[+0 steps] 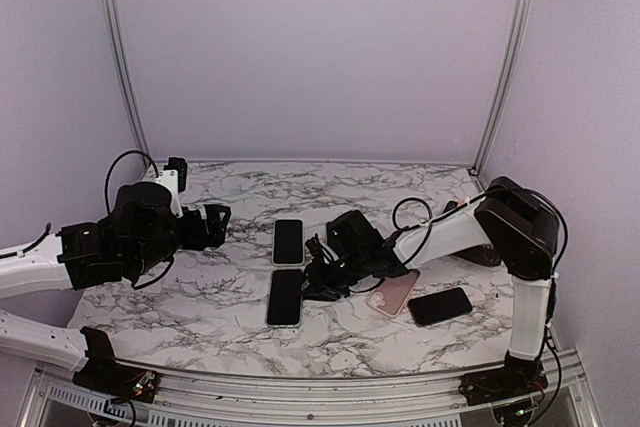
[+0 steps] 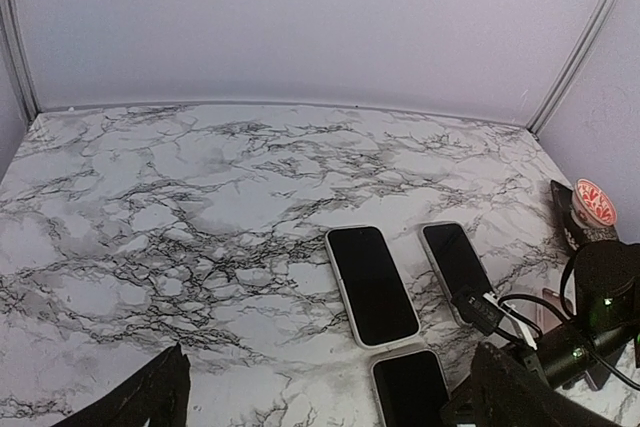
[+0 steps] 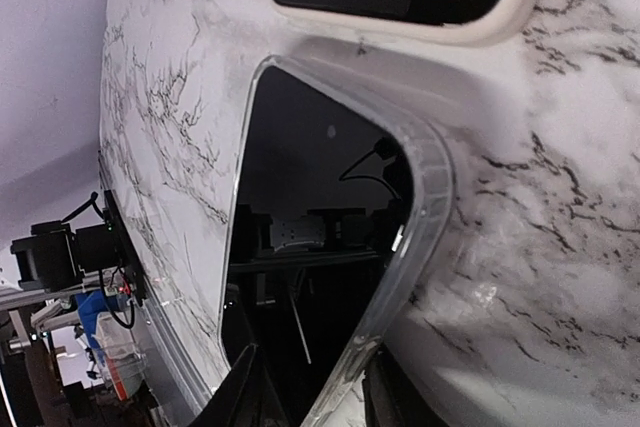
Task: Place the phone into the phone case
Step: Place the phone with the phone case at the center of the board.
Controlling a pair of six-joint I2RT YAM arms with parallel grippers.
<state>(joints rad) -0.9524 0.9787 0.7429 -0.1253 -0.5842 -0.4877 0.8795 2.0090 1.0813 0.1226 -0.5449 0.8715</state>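
A black-screened phone [image 1: 285, 298] lies flat near the table's front with a clear case rim [image 3: 415, 207] around it. My right gripper [image 1: 318, 283] is low at its right edge. In the right wrist view the gripper [image 3: 312, 399] sits astride the rim, partly open, one finger over the screen and one outside, not squeezing it. A second phone in a cream case [image 1: 288, 241] lies just behind it. My left gripper [image 1: 222, 222] hovers at the left, wide open and empty, and also shows in the left wrist view [image 2: 330, 362].
A pink case [image 1: 393, 293] and a black phone [image 1: 440, 306] lie to the right, beside the right arm. A third phone [image 2: 455, 257] lies partly under the right gripper's cables. A red-and-white cup [image 2: 595, 203] stands at the far right. Metal posts frame the back wall.
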